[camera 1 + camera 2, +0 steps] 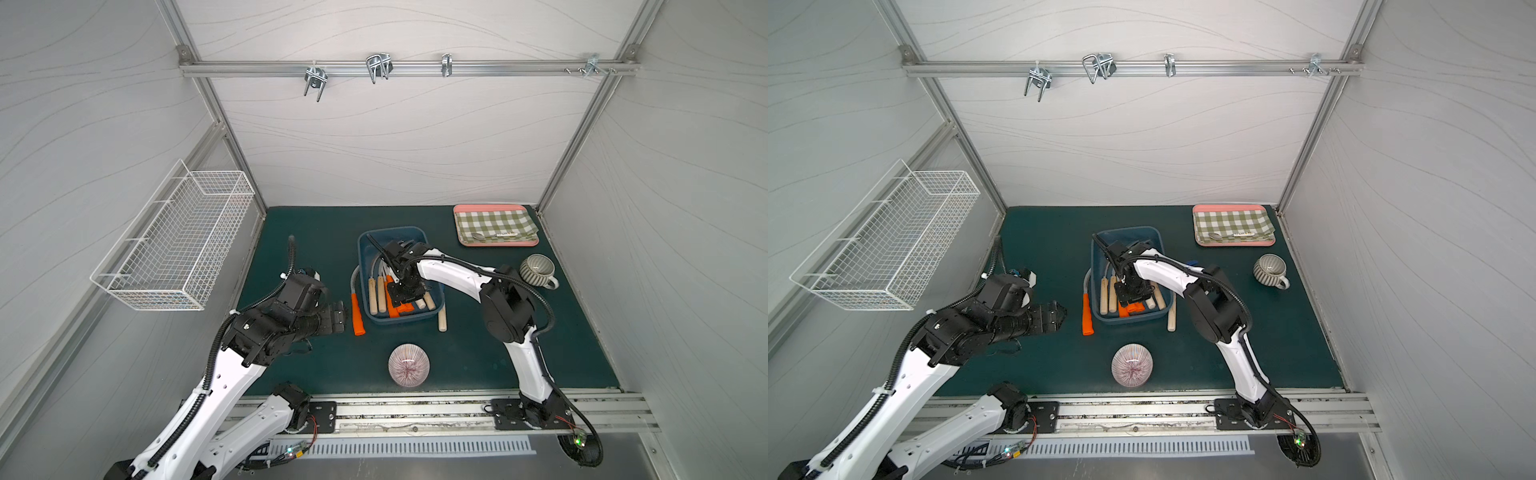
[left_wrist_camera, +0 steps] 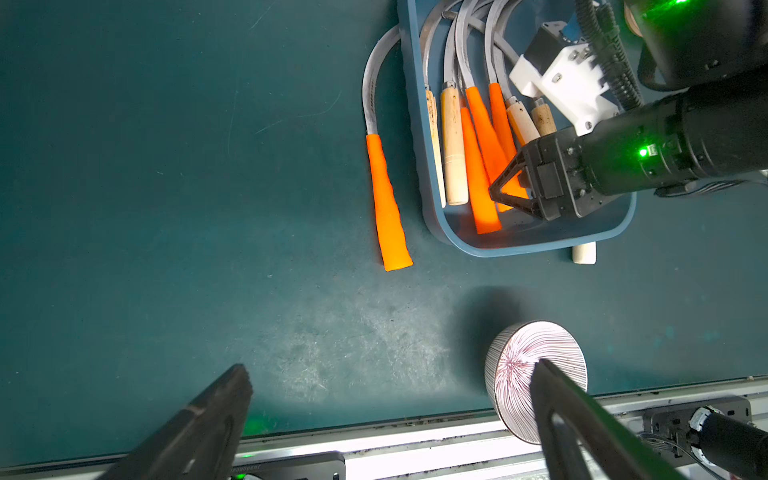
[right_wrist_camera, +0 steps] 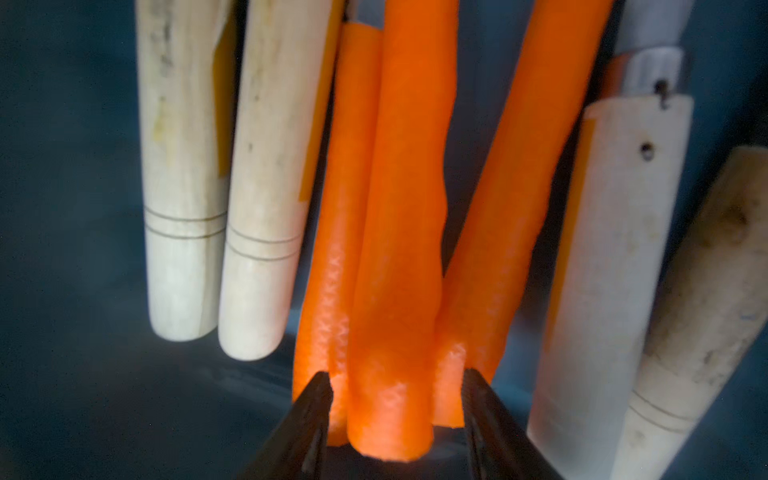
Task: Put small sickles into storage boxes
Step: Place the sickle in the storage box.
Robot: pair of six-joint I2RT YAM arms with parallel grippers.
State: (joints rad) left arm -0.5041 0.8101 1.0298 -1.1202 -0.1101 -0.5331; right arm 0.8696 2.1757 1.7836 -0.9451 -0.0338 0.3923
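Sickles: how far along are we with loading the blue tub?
Done: seven sickle handles lie in the shallow dark blue plastic tub. In hand: right end effector, open, straddles an orange handle there. Remaining: orange-handled sickle and wooden-handled sickle beside the tub.

Nothing legible anywhere tbh. There's a little white tag (image 1: 506, 234) on the checked cloth (image 1: 494, 219), but it's too blurry to read.
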